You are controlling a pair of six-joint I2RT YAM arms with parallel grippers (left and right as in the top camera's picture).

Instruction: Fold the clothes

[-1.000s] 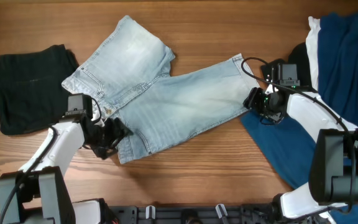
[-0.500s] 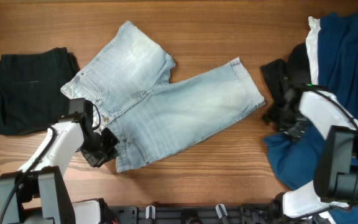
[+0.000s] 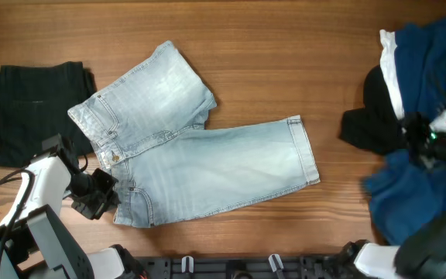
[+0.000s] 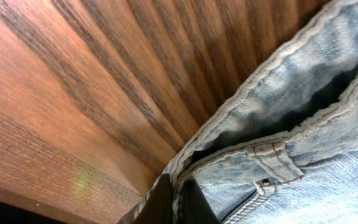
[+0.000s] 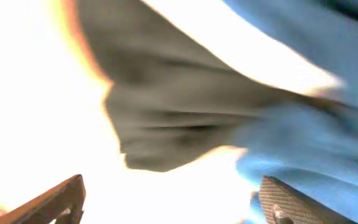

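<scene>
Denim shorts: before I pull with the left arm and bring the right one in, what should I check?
1. Left fingers pinching the waistband of the denim shorts: ok.
2. Right fingers open and empty: ok, over the dark-blue pile.
3. Shorts legs aligned for folding: not ok, they splay apart.
4. Black garment clear of the waistband: cannot tell, the edges are very close.
5. Right wrist view usable: not ok, blurred and washed out.
</scene>
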